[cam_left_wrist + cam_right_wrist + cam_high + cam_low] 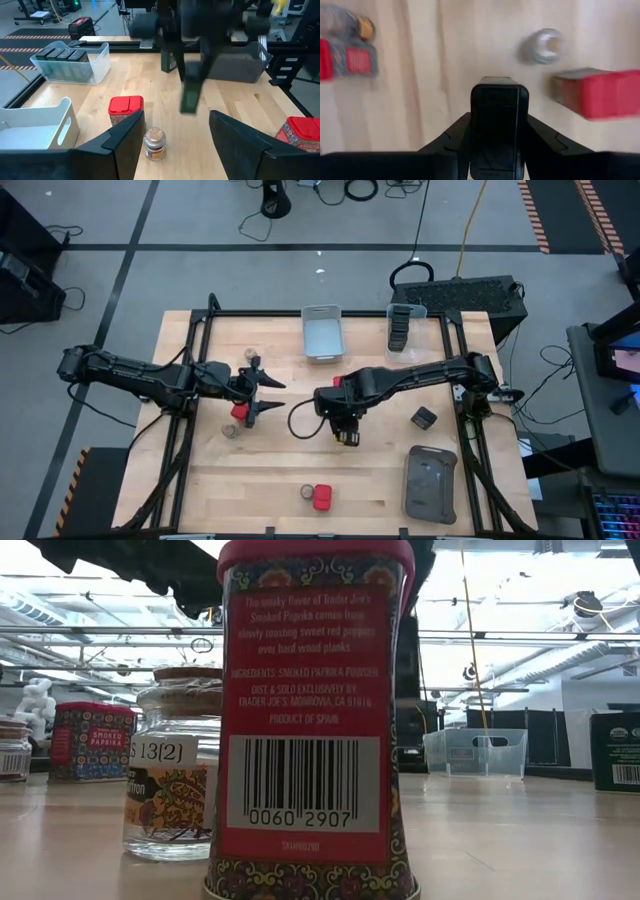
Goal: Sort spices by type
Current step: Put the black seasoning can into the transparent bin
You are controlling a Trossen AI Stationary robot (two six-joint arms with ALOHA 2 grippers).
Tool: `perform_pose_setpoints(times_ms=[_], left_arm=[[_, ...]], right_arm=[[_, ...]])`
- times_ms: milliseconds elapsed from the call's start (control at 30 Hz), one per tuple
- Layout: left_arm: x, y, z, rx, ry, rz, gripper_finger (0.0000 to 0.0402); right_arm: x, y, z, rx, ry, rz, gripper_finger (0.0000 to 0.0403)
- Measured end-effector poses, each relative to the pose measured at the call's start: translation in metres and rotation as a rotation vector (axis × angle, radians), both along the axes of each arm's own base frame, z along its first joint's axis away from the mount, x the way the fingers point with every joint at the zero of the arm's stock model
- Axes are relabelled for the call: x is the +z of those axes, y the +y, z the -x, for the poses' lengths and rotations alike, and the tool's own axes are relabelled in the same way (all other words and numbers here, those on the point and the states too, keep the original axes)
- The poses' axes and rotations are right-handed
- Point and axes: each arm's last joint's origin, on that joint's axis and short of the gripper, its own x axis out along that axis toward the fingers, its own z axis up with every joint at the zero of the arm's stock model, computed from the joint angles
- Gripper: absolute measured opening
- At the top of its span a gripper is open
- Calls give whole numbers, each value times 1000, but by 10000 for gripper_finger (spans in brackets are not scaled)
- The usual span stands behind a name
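**Black tin aloft mid-sort**

The right gripper (349,436) is clamped on a black tin (499,120) above the tabletop (270,480). The left gripper (275,396), fingers apart, waits by a red tin (239,412). A loose hold could drop the tin onto nearby jars.

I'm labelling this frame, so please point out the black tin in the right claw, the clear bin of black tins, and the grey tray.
black tin (499,117), right wrist view, its front face.
clear bin (100,62), left wrist view, its near wall.
grey tray (430,485), high view, its floor.
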Motion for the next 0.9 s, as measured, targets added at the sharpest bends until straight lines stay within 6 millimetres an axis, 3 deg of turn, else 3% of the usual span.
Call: perform_pose_setpoints(times_ms=[267,467,700,900], left_arm=[[0,0,0,0,1,1,231],[0,0,0,2,2,7,231],[0,0,0,2,-4,9,231],[1,0,0,3,-7,12,231]], right_arm=[[51,-24,26,21,-34,122,117],[76,-58,76,-56,-73,202,120],[70,-99,141,-164,-53,249,120],[53,-128,167,-117,10,293,120]])
